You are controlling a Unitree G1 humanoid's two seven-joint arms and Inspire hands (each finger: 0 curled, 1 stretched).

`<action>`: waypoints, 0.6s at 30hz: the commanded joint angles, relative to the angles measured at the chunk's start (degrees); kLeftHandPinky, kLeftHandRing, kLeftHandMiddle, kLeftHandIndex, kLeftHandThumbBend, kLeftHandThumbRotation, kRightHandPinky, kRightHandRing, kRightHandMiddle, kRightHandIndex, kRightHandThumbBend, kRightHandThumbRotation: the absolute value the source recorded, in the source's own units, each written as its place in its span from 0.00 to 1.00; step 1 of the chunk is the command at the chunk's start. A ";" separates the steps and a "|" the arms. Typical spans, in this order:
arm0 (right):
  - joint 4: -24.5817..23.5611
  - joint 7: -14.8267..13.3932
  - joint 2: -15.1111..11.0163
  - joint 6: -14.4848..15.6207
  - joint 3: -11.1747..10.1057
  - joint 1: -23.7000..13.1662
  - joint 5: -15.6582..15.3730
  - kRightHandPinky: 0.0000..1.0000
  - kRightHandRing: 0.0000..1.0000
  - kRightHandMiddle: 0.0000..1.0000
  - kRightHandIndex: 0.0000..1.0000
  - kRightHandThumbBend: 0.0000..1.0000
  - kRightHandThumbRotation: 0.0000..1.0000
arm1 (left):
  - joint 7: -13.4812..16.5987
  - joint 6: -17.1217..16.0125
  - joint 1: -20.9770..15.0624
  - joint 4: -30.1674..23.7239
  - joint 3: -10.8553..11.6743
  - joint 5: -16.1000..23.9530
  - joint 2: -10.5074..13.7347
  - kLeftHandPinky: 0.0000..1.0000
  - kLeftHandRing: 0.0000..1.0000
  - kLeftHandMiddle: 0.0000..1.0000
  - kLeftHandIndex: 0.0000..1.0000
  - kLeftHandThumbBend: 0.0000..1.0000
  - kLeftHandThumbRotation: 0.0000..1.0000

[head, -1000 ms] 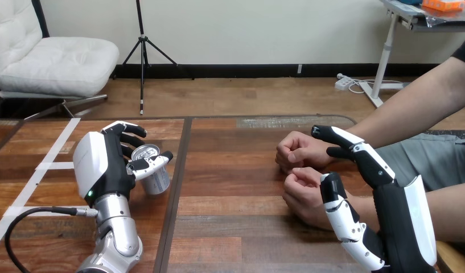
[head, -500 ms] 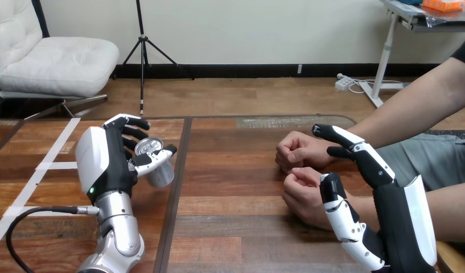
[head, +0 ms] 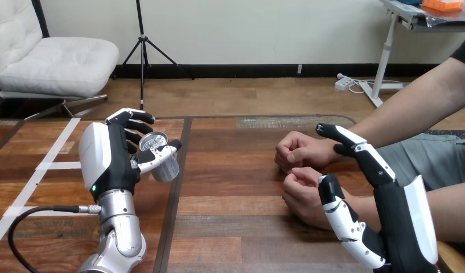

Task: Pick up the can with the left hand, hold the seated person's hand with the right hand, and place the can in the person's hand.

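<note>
Pick-up underway: black-and-white left hand (head: pixel 107 162), nine o'clock, grips the tilted silver metal can (head: pixel 163 162). Right hand (head: pixel 396 213), four o'clock, fingers straight beside the person's nearer fist (head: pixel 303 192), must clasp it next.

No legible txt, labels or nos.; can (head: pixel 167 166) print too small.

Dark wood table (head: pixel 247 227) w/ black seam (head: pixel 172 216) down the middle, white tape strips (head: pixel 53 165) at left
</note>
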 commanded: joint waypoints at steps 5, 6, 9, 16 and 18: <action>-4.42 2.78 -4.55 3.66 -2.74 -2.70 -0.67 0.86 0.90 0.89 0.87 0.49 0.63 | 1.03 -3.28 -1.45 -4.44 0.66 0.12 0.02 0.39 0.43 0.50 0.53 0.69 0.00; -4.73 3.23 -5.02 4.12 -2.93 -2.69 -0.62 0.87 0.90 0.90 0.88 0.50 0.61 | 1.00 -3.41 -1.37 -4.55 0.67 0.12 -0.01 0.39 0.43 0.50 0.53 0.69 0.00; -5.50 4.36 -6.27 5.32 -3.42 -2.70 -0.66 0.90 0.92 0.92 0.90 0.53 0.56 | 0.98 -3.71 -1.19 -4.79 0.67 0.17 -0.09 0.39 0.43 0.50 0.53 0.69 0.00; -7.43 6.12 -10.58 8.22 -5.93 -3.10 -4.53 0.96 0.95 0.96 0.94 0.61 0.43 | 1.23 -4.61 -0.43 -5.90 0.40 0.63 -0.24 0.38 0.43 0.50 0.53 0.69 0.00; -7.83 6.33 -11.34 9.21 -6.34 -3.16 -5.52 0.97 0.95 0.96 0.94 0.63 0.40 | 1.31 -4.75 -0.33 -6.06 0.38 0.75 -0.29 0.38 0.43 0.50 0.53 0.69 0.00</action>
